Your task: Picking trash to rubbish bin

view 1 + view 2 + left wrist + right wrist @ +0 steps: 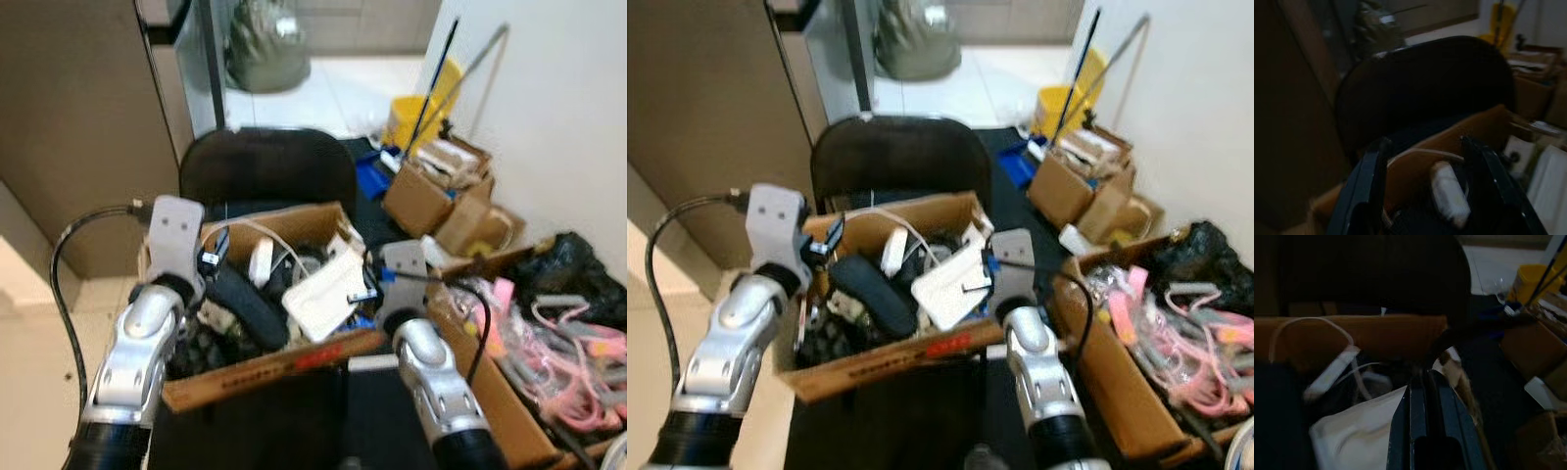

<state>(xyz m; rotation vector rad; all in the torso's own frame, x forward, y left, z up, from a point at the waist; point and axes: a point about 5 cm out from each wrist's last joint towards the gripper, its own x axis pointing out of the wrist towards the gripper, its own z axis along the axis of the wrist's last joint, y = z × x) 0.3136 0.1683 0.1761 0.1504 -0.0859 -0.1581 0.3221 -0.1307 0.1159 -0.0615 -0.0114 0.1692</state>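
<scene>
My left gripper (pixel 1425 186) hangs with fingers apart over the cardboard box (pixel 265 377) of trash, and my right gripper (pixel 1422 396) is pressed together above the white plastic tray. I fear the loose white cable (pixel 257 227) can catch a finger and drag other things out of the box.

Red print runs along the front wall of the cardboard box (pixel 294 367), but it is too blurred to read. No other text, label or number can be made out.
</scene>
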